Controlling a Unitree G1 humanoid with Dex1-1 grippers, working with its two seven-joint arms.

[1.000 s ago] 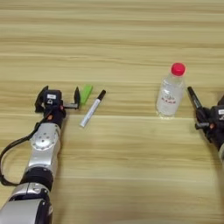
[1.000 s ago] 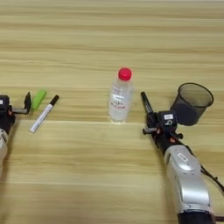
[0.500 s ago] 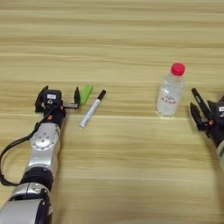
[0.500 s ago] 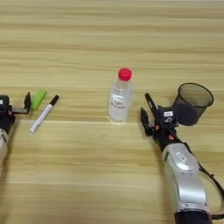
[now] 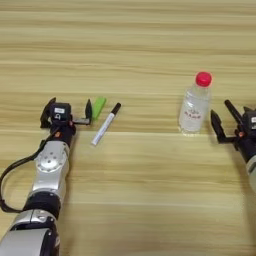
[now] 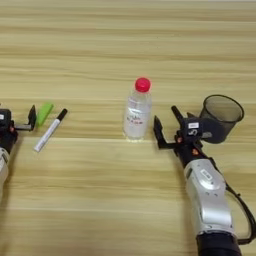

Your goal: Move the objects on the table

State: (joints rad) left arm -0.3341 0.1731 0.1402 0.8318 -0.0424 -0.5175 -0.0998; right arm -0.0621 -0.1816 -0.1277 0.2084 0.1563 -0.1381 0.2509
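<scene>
The counter point(image 5: 130, 40) is light wood with long plank-like grain lines and a smooth, faintly satin finish. The bottle point(image 6: 136, 111) is clear, glossy plastic with an opaque red cap point(image 6: 142, 84). The cup point(image 6: 220, 117) looks like black wire mesh. The marker point(image 5: 105, 124) has a smooth white plastic barrel and black cap. The block point(image 5: 98, 107) is matt green. Both arms have silvery metallic casings and matt black fingers point(image 6: 158, 134).
</scene>
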